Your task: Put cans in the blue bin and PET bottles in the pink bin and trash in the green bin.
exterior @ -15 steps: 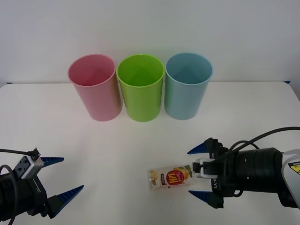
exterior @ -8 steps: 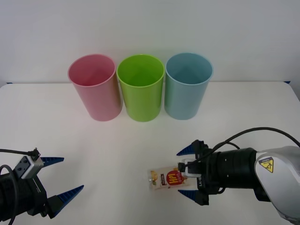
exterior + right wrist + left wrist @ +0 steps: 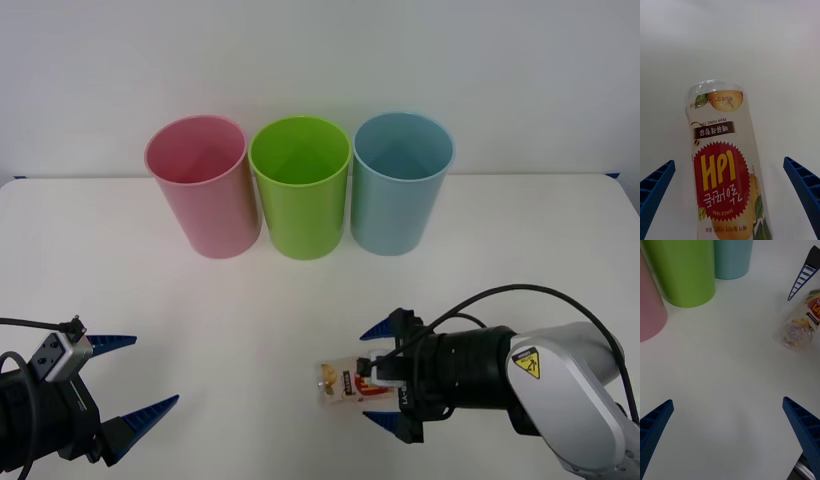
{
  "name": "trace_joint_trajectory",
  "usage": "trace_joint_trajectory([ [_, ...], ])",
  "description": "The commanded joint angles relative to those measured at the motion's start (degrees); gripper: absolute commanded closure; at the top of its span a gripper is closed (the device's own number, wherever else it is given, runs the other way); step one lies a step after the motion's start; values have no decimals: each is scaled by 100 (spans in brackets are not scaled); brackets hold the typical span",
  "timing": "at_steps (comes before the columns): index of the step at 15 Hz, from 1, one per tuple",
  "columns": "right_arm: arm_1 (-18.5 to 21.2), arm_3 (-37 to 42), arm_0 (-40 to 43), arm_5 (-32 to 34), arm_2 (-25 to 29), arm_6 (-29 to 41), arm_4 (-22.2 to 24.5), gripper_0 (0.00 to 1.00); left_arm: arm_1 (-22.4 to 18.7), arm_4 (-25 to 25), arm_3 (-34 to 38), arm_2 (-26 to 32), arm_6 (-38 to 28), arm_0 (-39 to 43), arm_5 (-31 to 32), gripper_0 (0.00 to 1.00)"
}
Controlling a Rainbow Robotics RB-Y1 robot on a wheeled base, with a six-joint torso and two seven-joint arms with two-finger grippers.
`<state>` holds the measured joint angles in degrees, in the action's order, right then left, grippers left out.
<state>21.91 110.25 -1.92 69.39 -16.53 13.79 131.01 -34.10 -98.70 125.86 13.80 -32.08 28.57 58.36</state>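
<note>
White table [image 3: 300, 300] against a pale wall carries three tall bins in a row at the back: the pink bin [image 3: 200, 185] toward the robot's left, the green bin [image 3: 300, 185] in the middle and the blue bin [image 3: 402, 182] toward its right, each just beside its neighbour. Nearer the robot lies the PET bottle [image 3: 345, 381], on its side, its base pointing toward the left arm and its whitish label with yellow lettering on a red badge facing up. The right claw [image 3: 385, 380] is still a little above the table with its blue fingers spread wide, one on each side of the bottle and neither pad touching it; in the right wrist view the bottle [image 3: 724, 168] runs up between the two fingers, a little nearer one than the other. The left claw [image 3: 125, 385] waits wide open and empty near the front edge of the table, well apart from the bottle [image 3: 799, 328]. The step in hand looks to be the grasp. To do it well, the right claw should be centred across the label so both pads meet the body together; a round, light bottle will likely roll or squirt out if one finger arrives first. Close firmly but gently, lift clear of the table, then carry it past the green bin to the pink one.
</note>
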Motion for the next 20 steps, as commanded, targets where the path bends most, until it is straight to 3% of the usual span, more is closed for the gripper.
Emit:
trace_joint_trajectory([
  [1,-108,-136,-54,-39,-35,19,249,0,0,0,0,0,0,0,0,0],
  [5,-222,-329,-134,-39,-79,1,372,0,0,0,0,0,0,0,0,0],
  [6,-231,-329,-142,-39,-96,-8,425,12,0,0,0,0,0,0,0,0],
  [8,-248,-338,-169,-39,-114,-8,452,98,0,0,0,0,0,0,0,0],
  [16,-239,-320,-248,-356,-52,-43,258,100,0,0,0,0,0,0,0,0],
  [18,-187,-101,-107,-356,115,-43,-85,100,0,0,0,0,0,0,0,0],
  [20,-64,304,236,-356,466,-52,-735,100,0,0,0,0,0,0,0,0],
])
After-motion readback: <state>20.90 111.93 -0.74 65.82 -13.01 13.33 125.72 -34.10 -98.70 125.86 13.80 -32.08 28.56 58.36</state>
